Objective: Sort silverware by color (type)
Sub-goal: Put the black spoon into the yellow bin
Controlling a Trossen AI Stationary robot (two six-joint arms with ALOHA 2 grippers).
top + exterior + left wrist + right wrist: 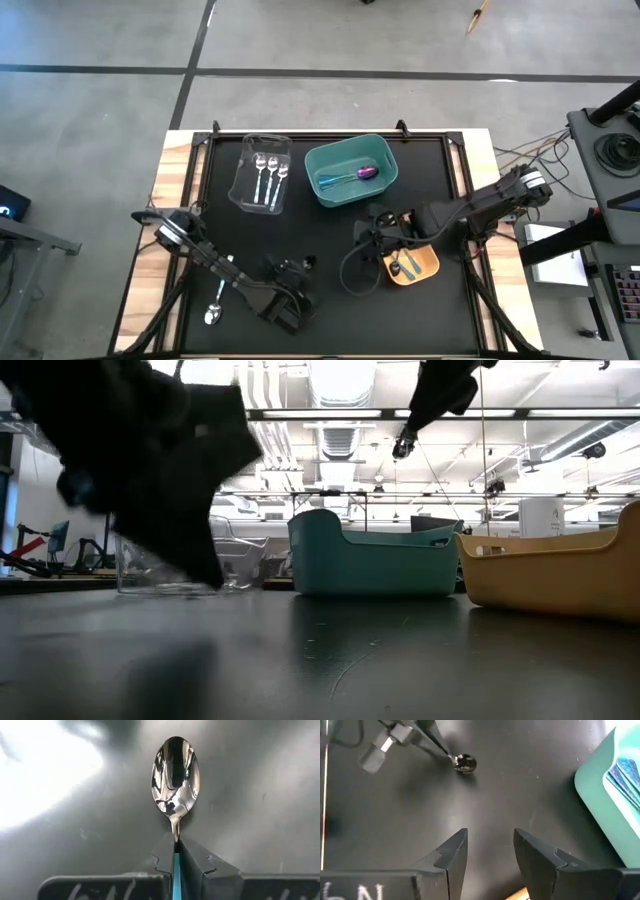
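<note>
My left gripper [176, 840] is shut on a spoon [175, 775] with a shiny bowl and a teal handle, low over the black mat near the table's near edge [300, 265]. My right gripper [490, 837] hangs open over bare mat between the teal bin and the orange bin [375, 235], touching nothing. It faces the held spoon [465, 763]. One silver spoon [215, 303] lies flat on the mat by the near-left corner. My left gripper pinches the spoon by its handle, just behind the neck [175, 831], between the two fingers. The teal handle [176, 870] runs back along the gap between the fingers, and the bowl sticks out past the fingertips. I cannot tell whether the bowl touches the mat.
The clear bin [262, 172] at the far left holds three silver spoons. The teal bin [385, 150] at the far middle holds purple-blue pieces. The orange bin [428, 268] beside my right arm holds teal-handled pieces. Cables loop on the mat near it [350, 270].
</note>
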